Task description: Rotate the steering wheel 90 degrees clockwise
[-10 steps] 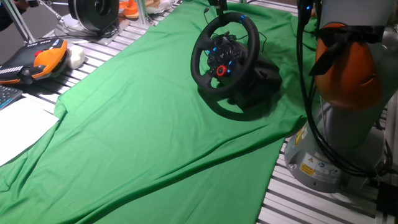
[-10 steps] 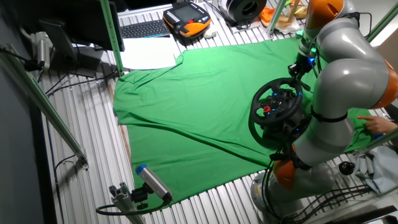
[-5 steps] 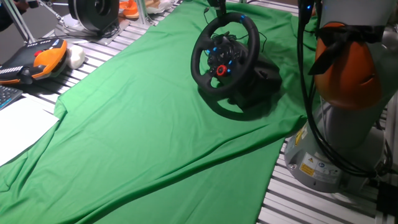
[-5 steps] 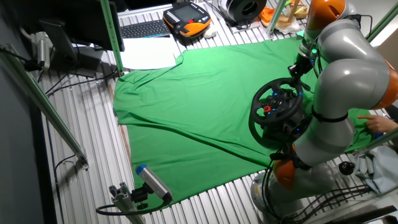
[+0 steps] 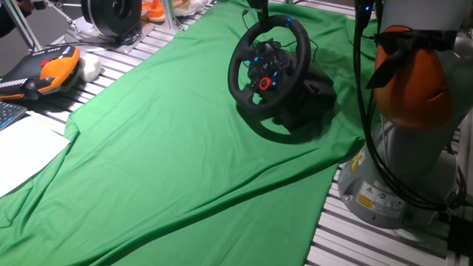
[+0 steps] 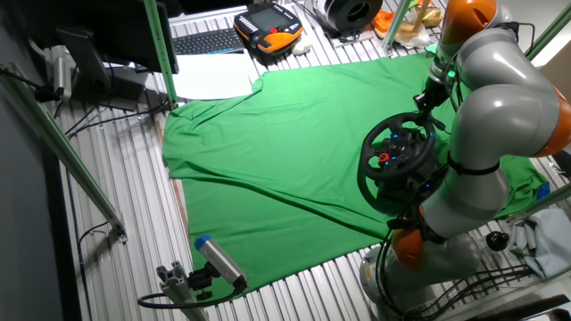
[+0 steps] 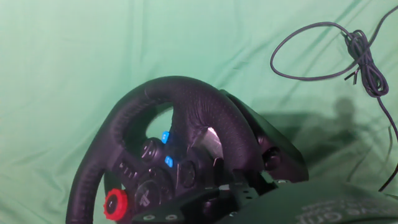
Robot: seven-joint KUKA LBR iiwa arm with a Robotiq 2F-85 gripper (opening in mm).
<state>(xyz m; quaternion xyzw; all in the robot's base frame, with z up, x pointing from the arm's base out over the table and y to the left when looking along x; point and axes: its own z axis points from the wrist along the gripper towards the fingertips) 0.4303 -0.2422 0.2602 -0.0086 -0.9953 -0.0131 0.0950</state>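
**Claw at the top of the steering wheel's rim**

The steering wheel [image 5: 267,70] stands on its bulky black base [image 5: 310,103] on a green cloth [image 5: 170,148] that covers much of the slatted tabletop [image 6: 134,223]. It sits toward the robot's end of the cloth, just beside the arm's grey pedestal [image 5: 384,185], with its face tilted up and away from the arm. The thick black rim rings a hub carrying a red knob [image 5: 264,83] and small blue lights [image 5: 258,60].

In the hand view the rim [image 7: 186,106] arches across the middle of the picture, the red knob [image 7: 114,203] low on the left and two blue lights [image 7: 166,138] on the hub. A thin dark cable [image 7: 348,59] lies looped on the cloth behind the base.

The claw [image 6: 426,94] is at the top of the rim in the other fixed view; in the first fixed view only a dark part of it shows at the top edge above the wheel. Whether its fingers are clenched on the rim or released, I cannot tell: they are hidden or too small in every view.

Off the cloth's far edge lie an orange-and-black teach pendant [image 5: 44,70], a keyboard [image 6: 207,41], white paper [image 5: 22,151] and a round black drum-like device [image 5: 111,16].
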